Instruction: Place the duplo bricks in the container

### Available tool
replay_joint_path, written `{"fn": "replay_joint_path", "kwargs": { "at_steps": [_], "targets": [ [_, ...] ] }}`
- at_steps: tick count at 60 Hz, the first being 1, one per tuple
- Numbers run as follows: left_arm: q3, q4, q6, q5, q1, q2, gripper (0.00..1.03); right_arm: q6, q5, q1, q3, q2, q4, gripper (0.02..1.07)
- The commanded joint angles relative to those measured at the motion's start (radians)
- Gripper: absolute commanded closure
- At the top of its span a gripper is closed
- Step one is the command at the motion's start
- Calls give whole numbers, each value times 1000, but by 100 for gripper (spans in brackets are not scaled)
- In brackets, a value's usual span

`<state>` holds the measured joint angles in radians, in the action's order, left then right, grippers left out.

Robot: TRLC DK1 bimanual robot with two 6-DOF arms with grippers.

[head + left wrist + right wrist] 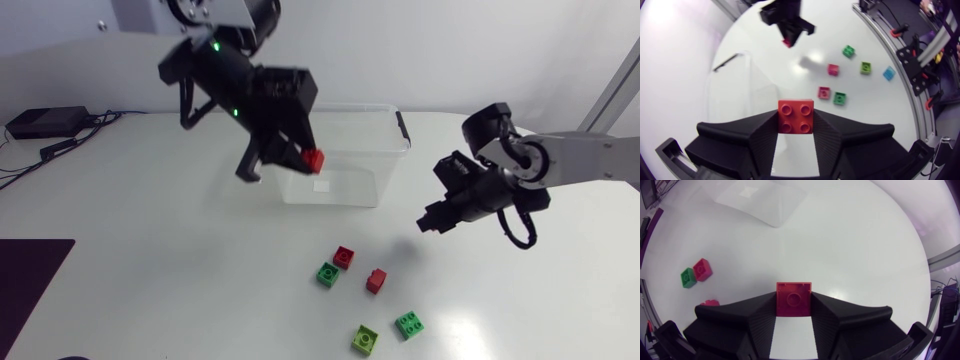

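My left gripper (303,160) hangs over the front wall of the clear plastic container (392,120), shut on a red four-stud brick (796,116). My right gripper (430,222) is above the table to the right of the container, shut on a dark red brick (793,299). Loose on the table in front of the container lie a red brick (344,257), a green brick (328,274), another red brick (376,281), a lime brick (365,340) and a second green brick (408,325).
A blue brick (888,73) lies beyond the lime one near the table's front edge. A black box with cables (45,122) sits at the far left, and a dark mat (25,285) covers the front left corner.
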<state>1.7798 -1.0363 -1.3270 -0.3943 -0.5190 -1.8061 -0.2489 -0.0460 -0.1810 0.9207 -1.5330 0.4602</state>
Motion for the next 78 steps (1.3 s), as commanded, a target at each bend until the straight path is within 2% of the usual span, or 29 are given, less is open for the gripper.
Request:
{"fn": "replay_joint_path", "kwargs": {
  "at_steps": [1, 8, 13, 16, 20, 26, 29, 33, 36, 49, 55, 56, 60, 63, 66, 71, 78],
  "targets": [
    [98, 28, 103, -25, 34, -82, 82, 45, 6, -41, 63, 77, 55, 80],
    [179, 122, 203, -26, 50, -196, 81, 77, 8, -91, 152, 120, 123, 80],
    [210, 251, 301, -26, 65, -268, 79, 92, 23, -124, 221, 125, 144, 79],
    [253, 275, 338, -21, 71, -322, 77, 102, 32, -137, 268, 116, 147, 79],
    [305, 288, 382, -11, 77, -380, 59, 112, 34, -141, 323, 89, 146, 79],
    [337, 295, 437, 41, 82, -417, 17, 115, 34, -143, 397, 42, 130, 79],
    [302, 331, 462, 55, 85, -386, 6, 112, 32, -144, 429, 14, 126, 78],
    [161, 487, 525, 63, 91, -268, 6, 109, 28, -146, 466, -22, 106, 78],
    [79, 548, 558, 64, 93, -193, 5, 105, 21, -152, 497, -61, 101, 78],
    [-200, 605, 646, 63, 82, 120, 6, 82, 21, -186, 624, -225, 69, 76],
    [-346, 599, 672, 63, 47, 232, 6, 57, 29, -195, 688, -314, 47, 75],
    [-373, 599, 670, 63, 39, 251, 6, 56, 31, -195, 695, -322, 46, 73],
    [-454, 587, 672, 63, 14, 295, 6, 54, 37, -195, 741, -371, 44, 51],
    [-482, 529, 672, 63, -3, 301, 6, 45, 60, -195, 768, -395, 44, 30],
    [-502, 489, 675, 61, -15, 298, 6, 37, 69, -195, 782, -403, 46, 18],
    [-550, 461, 683, 61, -33, 292, 6, 36, 69, -190, 771, -374, 52, 12],
    [-579, 421, 713, 61, -75, 268, 7, 36, 63, -181, 653, -231, 35, 12]
  ]
}}
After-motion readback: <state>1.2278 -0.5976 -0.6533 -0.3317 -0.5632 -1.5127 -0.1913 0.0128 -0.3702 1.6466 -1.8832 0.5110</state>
